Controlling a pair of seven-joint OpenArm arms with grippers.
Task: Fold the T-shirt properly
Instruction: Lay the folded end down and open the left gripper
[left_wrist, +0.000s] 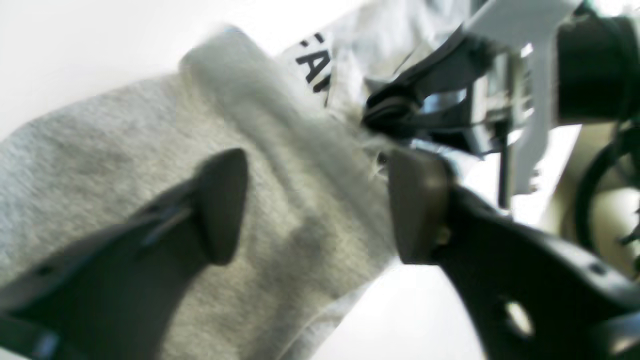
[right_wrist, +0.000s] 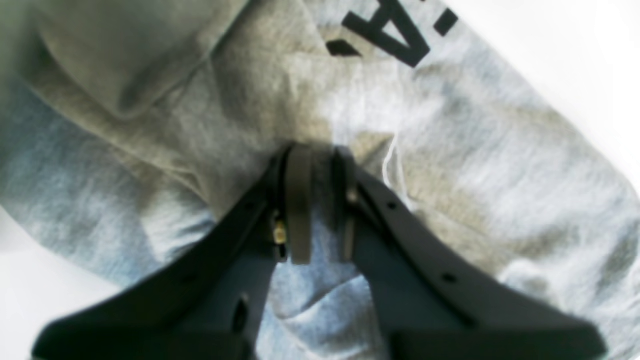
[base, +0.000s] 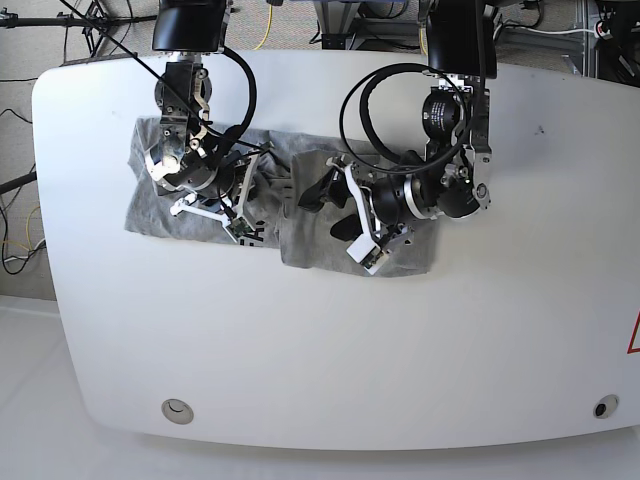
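The heather-grey T-shirt lies rumpled across the back of the white table, with black lettering near its middle. My right gripper is shut on a raised fold of the shirt, just below the letters. It also shows in the left wrist view and in the base view. My left gripper is open, its fingers spread over a bunched ridge of the shirt, close beside the right gripper. In the base view the left gripper hovers over the shirt's middle.
The shirt lies near the table's back edge. Black cables loop from both arms above it. Small round fittings sit at the front left and the front right. A red mark is at the right edge.
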